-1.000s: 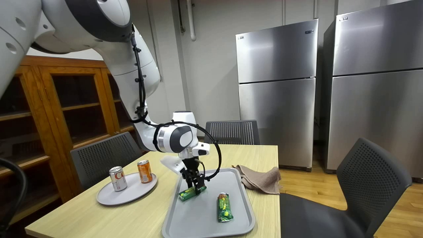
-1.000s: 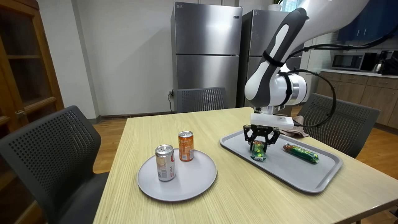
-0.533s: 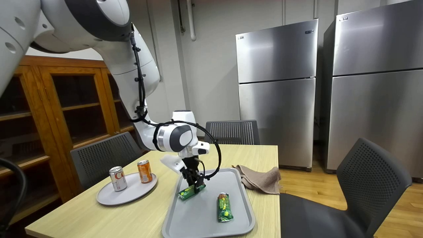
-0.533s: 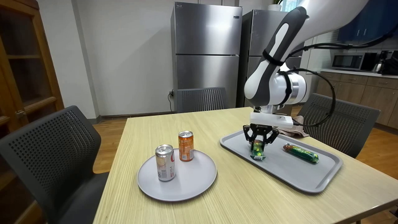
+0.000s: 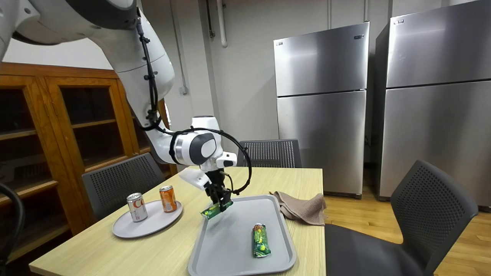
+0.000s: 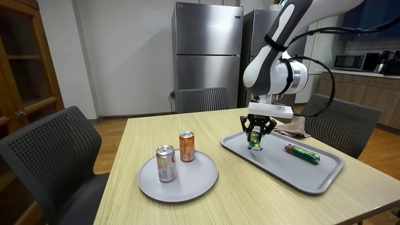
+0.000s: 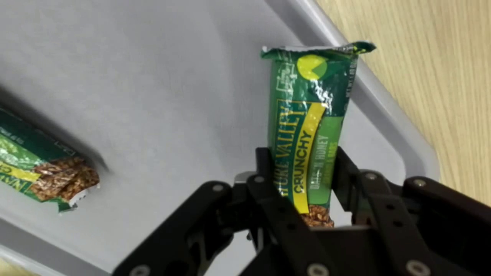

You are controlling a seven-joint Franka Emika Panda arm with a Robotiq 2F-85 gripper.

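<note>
My gripper (image 7: 303, 157) is shut on a green granola bar (image 7: 307, 99), with one finger along each long side. In both exterior views the held bar (image 5: 211, 211) (image 6: 255, 145) is a little above the grey tray (image 5: 238, 255) (image 6: 281, 170), near its far left part. The bar is tilted, its free end lower than the end in the gripper. The gripper's base and fingers hide part of the bar's inner end. A second green granola bar (image 5: 261, 241) lies on the tray; it also shows in the exterior view (image 6: 302, 154) and at the wrist view's left edge (image 7: 23, 157).
A round grey plate (image 6: 193, 190) holds a silver can (image 6: 166, 164) and an orange can (image 6: 187, 147), both upright, on the wooden table (image 6: 175, 125). A brown cloth (image 5: 301, 207) lies beside the tray. Chairs (image 5: 433, 203) stand around the table.
My gripper has risen with the granola bar in it, lifting the bar off the tray, and has shifted slightly toward the plate. The second bar, cans, plate and tray have not moved.
</note>
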